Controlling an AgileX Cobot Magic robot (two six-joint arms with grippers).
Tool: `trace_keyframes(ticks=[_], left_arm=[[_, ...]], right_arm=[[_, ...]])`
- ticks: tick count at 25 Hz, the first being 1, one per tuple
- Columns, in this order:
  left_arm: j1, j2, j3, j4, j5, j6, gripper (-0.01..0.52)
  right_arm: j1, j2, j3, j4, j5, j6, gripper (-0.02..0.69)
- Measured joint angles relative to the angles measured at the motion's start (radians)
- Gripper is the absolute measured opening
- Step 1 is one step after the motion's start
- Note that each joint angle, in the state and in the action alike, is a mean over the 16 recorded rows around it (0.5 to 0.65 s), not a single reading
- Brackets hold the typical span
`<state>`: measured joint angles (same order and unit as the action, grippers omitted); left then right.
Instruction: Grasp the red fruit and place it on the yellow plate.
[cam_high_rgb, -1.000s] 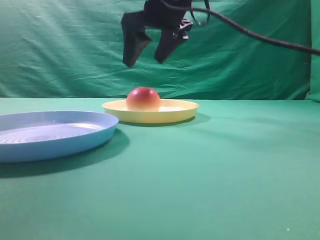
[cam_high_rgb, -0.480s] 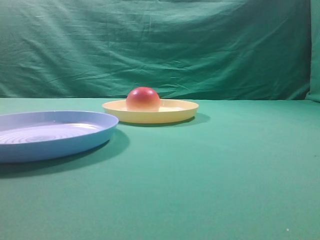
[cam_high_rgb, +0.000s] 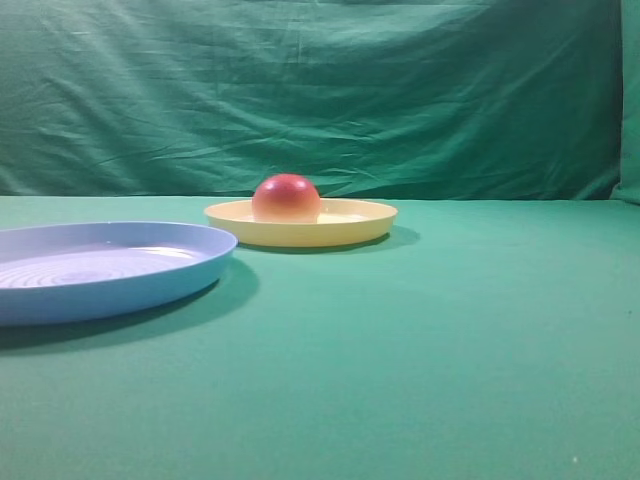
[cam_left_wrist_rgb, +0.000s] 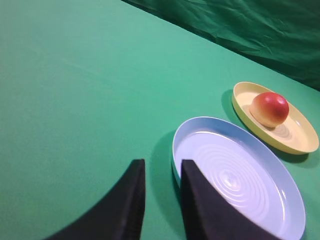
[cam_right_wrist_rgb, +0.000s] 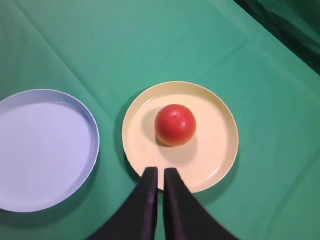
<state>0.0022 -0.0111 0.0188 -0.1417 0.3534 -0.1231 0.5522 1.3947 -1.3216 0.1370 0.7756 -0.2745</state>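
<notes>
The red fruit (cam_high_rgb: 286, 197) rests flat side down on the yellow plate (cam_high_rgb: 360, 226), left of the plate's middle. Neither gripper shows in the exterior view. Seen from the right wrist, the fruit (cam_right_wrist_rgb: 175, 124) sits free on the yellow plate (cam_right_wrist_rgb: 215, 165). High above the plate's near rim, my right gripper (cam_right_wrist_rgb: 160, 170) is shut, its fingers almost touching with nothing between them. The left wrist view has the fruit (cam_left_wrist_rgb: 269, 108) and yellow plate (cam_left_wrist_rgb: 301, 145) far off at the right. My left gripper (cam_left_wrist_rgb: 161, 162) hangs open and empty over the cloth.
A larger light-blue plate (cam_high_rgb: 150, 280) with a ringed centre lies left of the yellow one, its rim under the left gripper's right finger (cam_left_wrist_rgb: 192, 190). The blue plate (cam_right_wrist_rgb: 45, 150) holds nothing. Green cloth covers the table and hangs as a backdrop (cam_high_rgb: 400, 90).
One second ago the right gripper hung open above the fruit in the exterior view. It has since risen out of that view. Fruit and plates have not moved.
</notes>
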Motion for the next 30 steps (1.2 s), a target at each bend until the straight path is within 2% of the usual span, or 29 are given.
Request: trace_keyframes(ticks=[8,21,30], left_arm=[[0.000,0.000,0.000,0.000,0.000,0.000,0.157],[0.000,0.000,0.000,0.000,0.000,0.000,0.157],[0.000,0.000,0.000,0.000,0.000,0.000,0.157]], right_arm=[[0.000,-0.207,0.233,0.004,-0.077,0.011,0.000],[0.000,-0.358,0.298,-0.185,0.000,0.185,0.000],[-0.066,-0.542,0.463,-0.283,-0.153,0.287,0.000]])
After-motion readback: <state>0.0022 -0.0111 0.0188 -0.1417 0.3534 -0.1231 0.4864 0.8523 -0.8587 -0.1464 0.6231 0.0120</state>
